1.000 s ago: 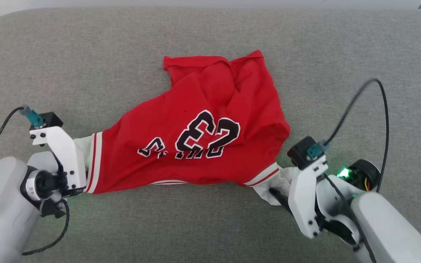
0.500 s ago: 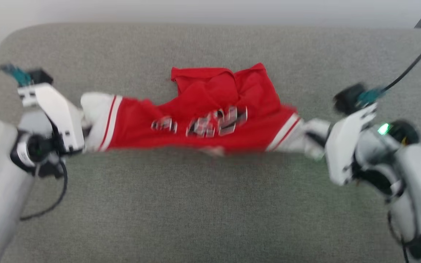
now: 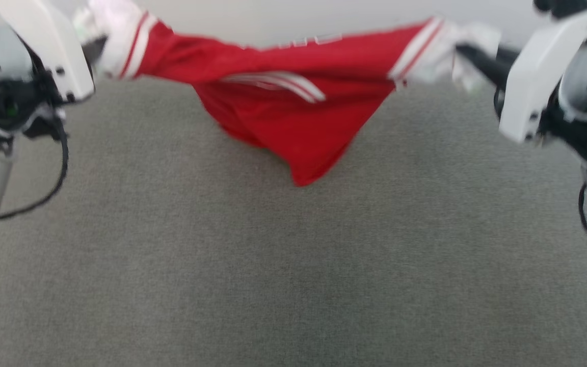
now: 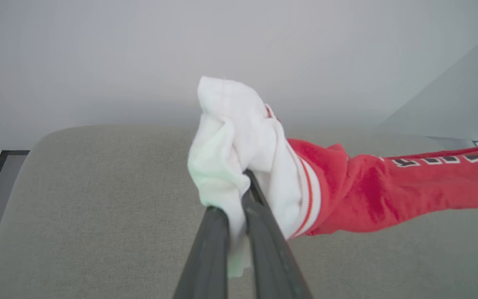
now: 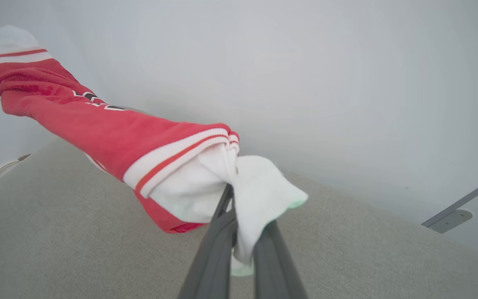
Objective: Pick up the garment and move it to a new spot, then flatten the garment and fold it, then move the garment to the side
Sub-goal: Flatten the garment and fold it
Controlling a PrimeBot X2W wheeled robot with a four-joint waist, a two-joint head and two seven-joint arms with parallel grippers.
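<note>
Garment [image 3: 298, 132] between left fingers [image 4: 208, 257], right fingers [image 5: 214, 257]

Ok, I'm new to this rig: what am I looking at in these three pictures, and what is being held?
It's a two-armed robot. The wide picture is from its head camera, looking down at a grey padded surface. The other two are from wrist cameras, each looking along that arm's two dark fingers. The left gripper is shut on one white sleeve of the garment, a red jersey; the right gripper is shut on the other sleeve. The jersey hangs stretched between them, its red body sagging toward the surface; whether it touches, I cannot tell.
</note>
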